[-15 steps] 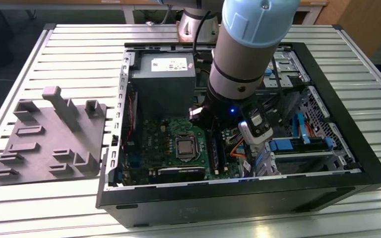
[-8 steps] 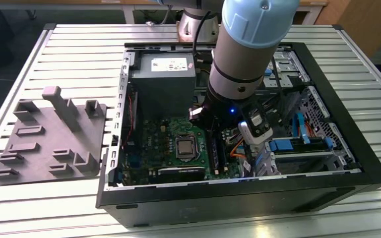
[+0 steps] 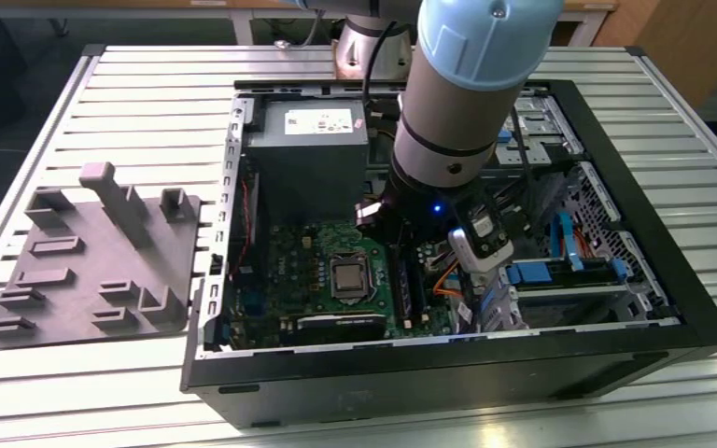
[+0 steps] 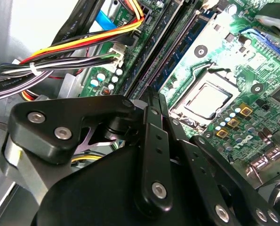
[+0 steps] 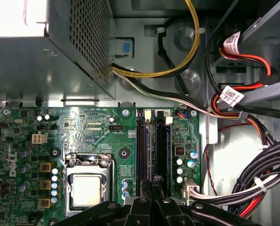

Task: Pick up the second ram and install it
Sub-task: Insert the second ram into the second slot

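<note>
A: Start with the exterior view. What lies where?

B: An open computer case (image 3: 458,369) lies on a slatted table (image 3: 147,75). Take the CPU socket (image 3: 350,278) as the mark. The grey power supply (image 3: 302,159) sits near it, deeper in the case. A grey moulded tray (image 3: 97,266) lies well apart from it, outside the case toward the exterior view's left. The arm (image 3: 458,103) reaches into the case just beside the socket, on the exterior view's right.

A: What does the second wrist view add?

B: The tool itself. The gripper (image 4: 155,100) has its two fingertips drawn tight together, right over the black slot rails (image 4: 164,44) that run beside the CPU socket. The second ram (image 4: 191,33), dark blue-green, stands on edge in the rail nearest the socket and stretches away from the fingertips. Whether the tips pinch its edge or merely meet above it, I cannot tell. A bundle of yellow, orange, red and black wires (image 4: 74,47) lies on the far side of the rails from the socket.

A: And the first wrist view?

B: It looks straight down on the board. The fingertips sit over one end of the rails, just beside the socket. This view adds the power supply's perforated wall near the socket and the yellow cables (image 5: 187,52) leaving it. It also adds red cables (image 5: 243,89) well apart from the socket, past the rails.
</note>
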Tool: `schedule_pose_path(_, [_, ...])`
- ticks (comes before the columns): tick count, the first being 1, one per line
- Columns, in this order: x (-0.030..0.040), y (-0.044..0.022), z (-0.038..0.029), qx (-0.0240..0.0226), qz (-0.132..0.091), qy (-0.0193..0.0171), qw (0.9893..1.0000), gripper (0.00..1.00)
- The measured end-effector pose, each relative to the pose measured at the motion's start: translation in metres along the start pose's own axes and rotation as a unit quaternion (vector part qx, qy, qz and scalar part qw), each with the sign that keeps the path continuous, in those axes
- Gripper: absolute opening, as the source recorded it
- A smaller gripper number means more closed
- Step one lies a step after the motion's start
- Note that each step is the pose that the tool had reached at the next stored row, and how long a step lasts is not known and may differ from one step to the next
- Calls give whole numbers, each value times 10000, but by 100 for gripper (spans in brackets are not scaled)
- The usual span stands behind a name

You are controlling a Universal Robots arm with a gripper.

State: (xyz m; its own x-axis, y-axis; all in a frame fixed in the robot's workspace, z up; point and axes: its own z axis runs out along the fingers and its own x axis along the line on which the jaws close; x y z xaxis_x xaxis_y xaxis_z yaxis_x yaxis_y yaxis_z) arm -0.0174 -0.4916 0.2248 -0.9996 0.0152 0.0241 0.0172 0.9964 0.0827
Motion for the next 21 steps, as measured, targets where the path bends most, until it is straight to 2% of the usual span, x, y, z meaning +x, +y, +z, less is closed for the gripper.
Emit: schedule_pose_path(21, [6, -2, 32, 10, -13, 1, 10000, 12])
